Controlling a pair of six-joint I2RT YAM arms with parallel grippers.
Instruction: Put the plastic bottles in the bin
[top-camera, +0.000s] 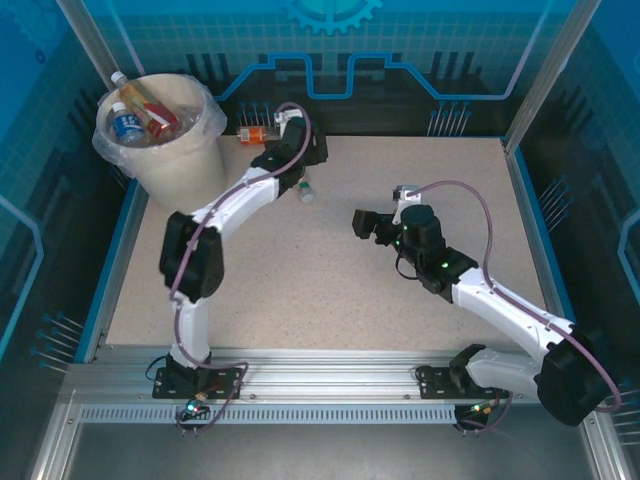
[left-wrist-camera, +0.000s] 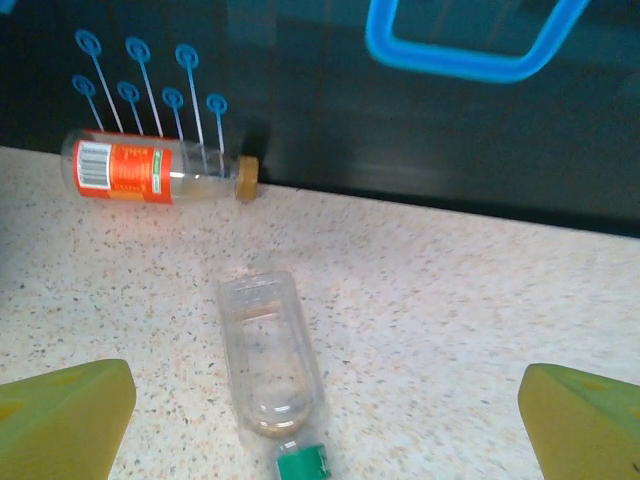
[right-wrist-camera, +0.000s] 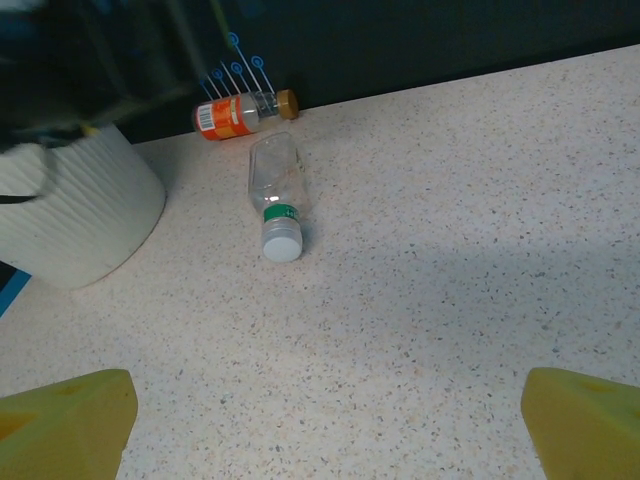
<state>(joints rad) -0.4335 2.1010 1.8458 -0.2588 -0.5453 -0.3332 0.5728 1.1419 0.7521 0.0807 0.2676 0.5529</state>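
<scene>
The table (top-camera: 330, 290) has a speckled beige top, framed by a blue edge at the left and right sides. Three things rest on it, all in its far left part. The bin (top-camera: 185, 165) stands upright in the corner at 10 o'clock. At 3 o'clock from the bin, near it, an orange-label bottle (top-camera: 252, 134) lies on its side along the far edge, its brown cap pointing to 3 o'clock. At 5 o'clock from that one, close but apart, a clear bottle (top-camera: 305, 190) with a green band and white cap lies on its side, its cap toward 6 o'clock.
</scene>
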